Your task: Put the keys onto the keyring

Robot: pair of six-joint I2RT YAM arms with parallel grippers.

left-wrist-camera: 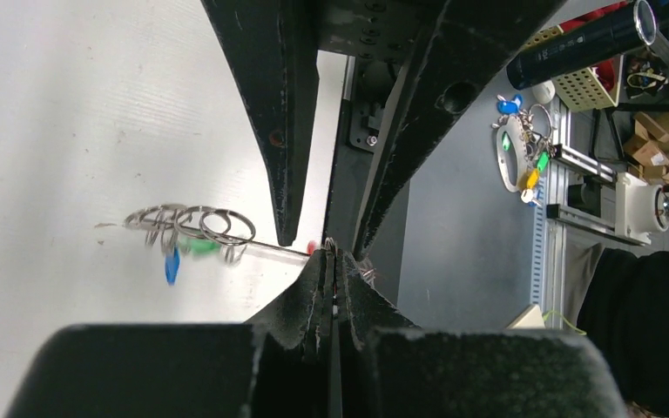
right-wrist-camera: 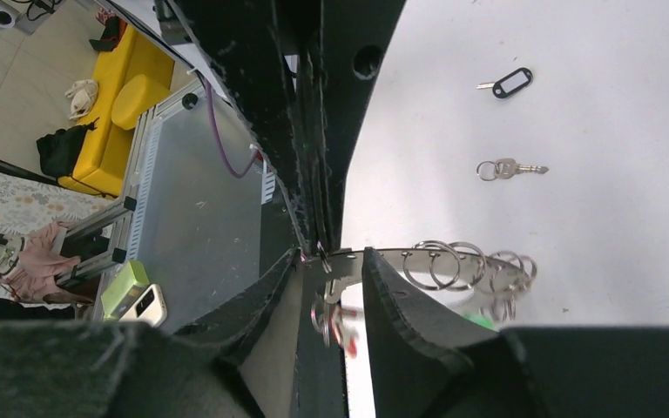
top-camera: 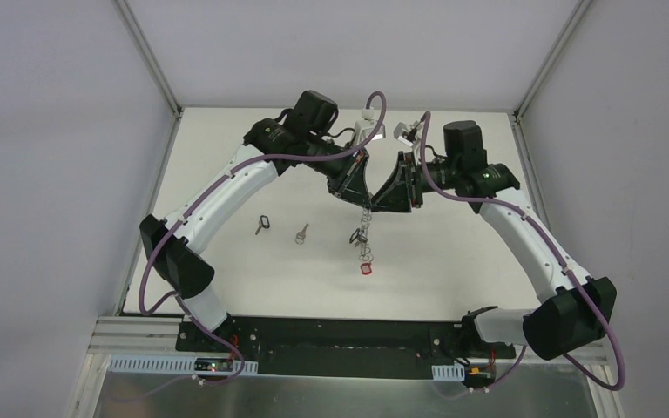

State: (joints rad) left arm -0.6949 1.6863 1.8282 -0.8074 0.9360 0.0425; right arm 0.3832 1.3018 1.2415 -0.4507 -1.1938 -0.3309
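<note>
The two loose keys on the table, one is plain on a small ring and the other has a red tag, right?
Not quite: the tagged key has a black tag, not red, as the right wrist view shows. The plain key is on a small ring, and both lie loose on the table.

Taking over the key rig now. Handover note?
Left tool: shut on the large thin grey wire keyring.
Right tool: open, straddling the same wire.
Done: several small silver keys with coloured tags hang on it.
To do: black-tagged key and plain silver key on a small split ring lie loose on the white table.
</note>
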